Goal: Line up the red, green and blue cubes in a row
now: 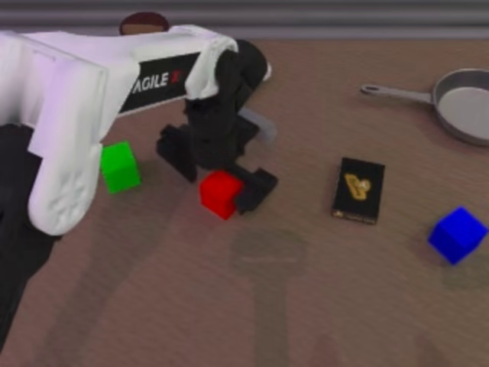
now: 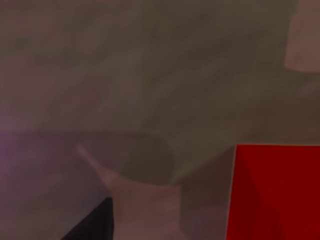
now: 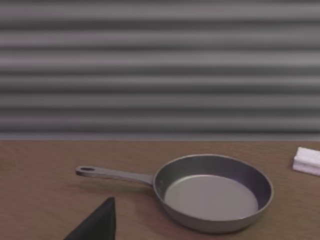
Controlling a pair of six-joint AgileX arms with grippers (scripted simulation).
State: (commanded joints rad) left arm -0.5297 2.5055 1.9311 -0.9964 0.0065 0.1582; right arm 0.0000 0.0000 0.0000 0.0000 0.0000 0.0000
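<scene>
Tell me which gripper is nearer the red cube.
Left. The left gripper is right at the red cube, one finger beside it at its right and the other off to its left. The right gripper does not appear in the top view; its wrist camera faces the frying pan.

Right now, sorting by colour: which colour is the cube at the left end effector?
Red cube; top view.
</scene>
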